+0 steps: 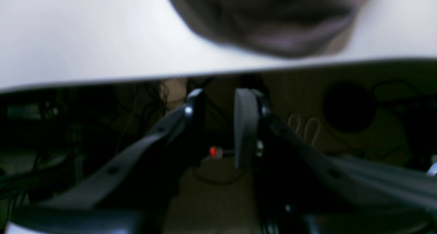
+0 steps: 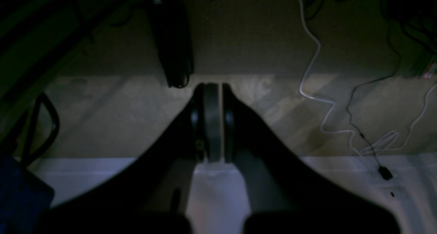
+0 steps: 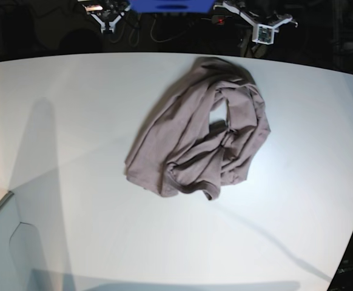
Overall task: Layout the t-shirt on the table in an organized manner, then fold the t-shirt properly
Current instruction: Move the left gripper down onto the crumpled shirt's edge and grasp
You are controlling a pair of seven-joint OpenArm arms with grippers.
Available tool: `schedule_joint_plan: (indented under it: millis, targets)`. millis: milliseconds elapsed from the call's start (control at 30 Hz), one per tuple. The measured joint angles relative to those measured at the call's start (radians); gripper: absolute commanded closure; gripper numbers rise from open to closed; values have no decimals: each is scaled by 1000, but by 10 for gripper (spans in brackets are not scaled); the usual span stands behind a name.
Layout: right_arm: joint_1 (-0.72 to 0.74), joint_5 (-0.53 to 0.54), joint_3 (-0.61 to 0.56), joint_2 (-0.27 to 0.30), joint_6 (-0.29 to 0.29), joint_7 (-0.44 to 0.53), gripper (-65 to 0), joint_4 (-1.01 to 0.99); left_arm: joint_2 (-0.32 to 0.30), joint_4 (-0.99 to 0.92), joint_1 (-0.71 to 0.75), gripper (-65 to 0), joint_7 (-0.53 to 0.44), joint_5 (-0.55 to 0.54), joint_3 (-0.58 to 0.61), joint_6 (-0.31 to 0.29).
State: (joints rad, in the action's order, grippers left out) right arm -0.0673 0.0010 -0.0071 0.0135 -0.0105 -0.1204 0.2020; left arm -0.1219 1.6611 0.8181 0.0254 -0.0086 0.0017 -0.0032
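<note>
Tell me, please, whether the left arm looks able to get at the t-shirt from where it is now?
Probably yes: the left gripper sits just off the table edge, with the crumpled t-shirt directly ahead and nothing between them.

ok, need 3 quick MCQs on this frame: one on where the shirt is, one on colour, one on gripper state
1. Where does the t-shirt lie?
A. On the table, nearer its far edge
B. Hanging off the near edge
C. On the floor

2. What colour is the t-shirt?
A. Bright blue
B. Mauve-grey
C. White

3. How is the left gripper?
A. Shut on the t-shirt
B. Open, holding nothing
C. Shut tight, empty

Answers:
1 A: the base view shows it bunched on the white top, toward the far curved edge.
2 B: the cloth is a dusty mauve-grey in the base view.
3 B: the left wrist view shows a gap between its fingers, with nothing in it.
</note>
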Motion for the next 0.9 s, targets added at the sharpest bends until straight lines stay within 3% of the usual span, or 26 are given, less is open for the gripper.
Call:
schedule_joint_plan:
  millis: [67, 167, 267, 433, 700, 900]
  targets:
    - [0, 0, 0, 0, 0, 0, 0, 0, 0, 47, 14, -161, -1, 0, 0, -1]
    - [-3, 0, 0, 4, 0, 0, 0, 0, 0, 88, 17, -240, -3, -6, -1, -3]
    - [-3, 0, 9, 14, 0, 0, 0, 0, -3, 100, 16, -299, -3, -86, -8, -4]
    - [-3, 0, 9, 26, 3, 2, 0, 0, -33, 71, -58, -302, 9, -284, -88, 6]
    - [-3, 0, 9, 24, 4, 0, 0, 1, -27, 53, -185, -310, 219, -427, -172, 3]
    - [1, 0, 9, 25, 5, 1, 0, 1, -28, 48, -251, -430, 297, -541, -224, 3]
